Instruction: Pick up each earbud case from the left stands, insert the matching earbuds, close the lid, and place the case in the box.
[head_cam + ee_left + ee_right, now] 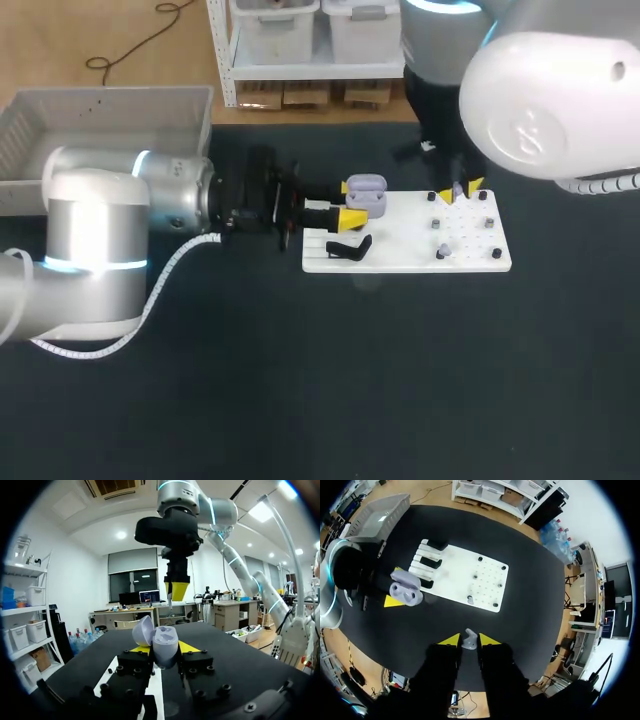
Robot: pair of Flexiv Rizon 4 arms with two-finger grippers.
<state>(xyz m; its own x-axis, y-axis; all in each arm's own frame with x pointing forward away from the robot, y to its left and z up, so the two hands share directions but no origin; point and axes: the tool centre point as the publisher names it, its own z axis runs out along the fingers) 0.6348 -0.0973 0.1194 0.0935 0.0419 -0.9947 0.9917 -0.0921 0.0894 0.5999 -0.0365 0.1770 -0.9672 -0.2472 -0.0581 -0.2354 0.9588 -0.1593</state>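
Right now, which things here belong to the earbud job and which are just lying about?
Job: open earbud case in left end effector; earbud in right end effector; white board and its knobs; black stand; grey box.
Just there: left arm's coiled cable.

box point(110, 97) cut off, right arm point(550, 90) cropped

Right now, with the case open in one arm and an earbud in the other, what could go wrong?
The small lavender earbud is pinched at the right end effector's yellow tips, so it could twist or slip. The open lavender plastic case, held by the left end effector, offers two small wells; a misaligned earbud may jam or drop.
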